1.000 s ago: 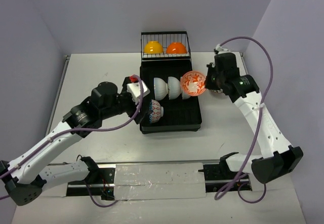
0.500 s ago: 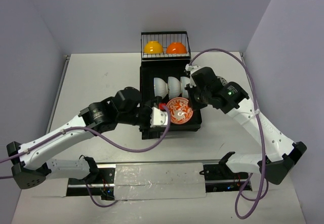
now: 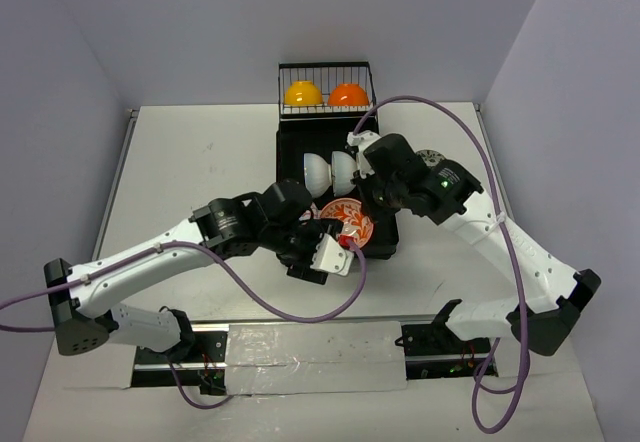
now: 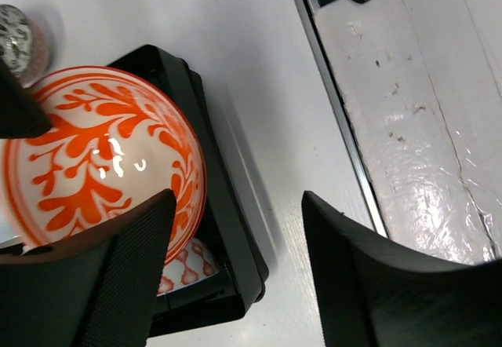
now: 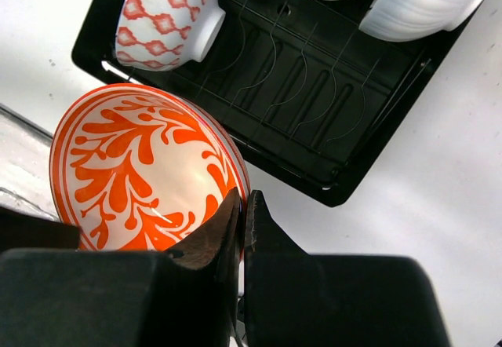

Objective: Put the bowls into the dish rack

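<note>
Racked: yellow bowl (image 3: 302, 93) and orange bowl (image 3: 348, 93) at 12 o'clock, white bowls (image 3: 330, 170), one diamond-patterned bowl (image 5: 161, 17). Right tool (image 5: 241, 202) pinches the floral bowl (image 5: 141, 166) by its rim above the dish rack (image 5: 314, 127), not yet placed; left tool (image 4: 239, 206) stands open

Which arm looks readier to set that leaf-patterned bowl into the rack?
Left, most likely. The right arm's jaws are shut on the leaf-patterned bowl's rim, above the rack's near end. The left arm's open jaws are closing beside the bowl to take it over.
</note>
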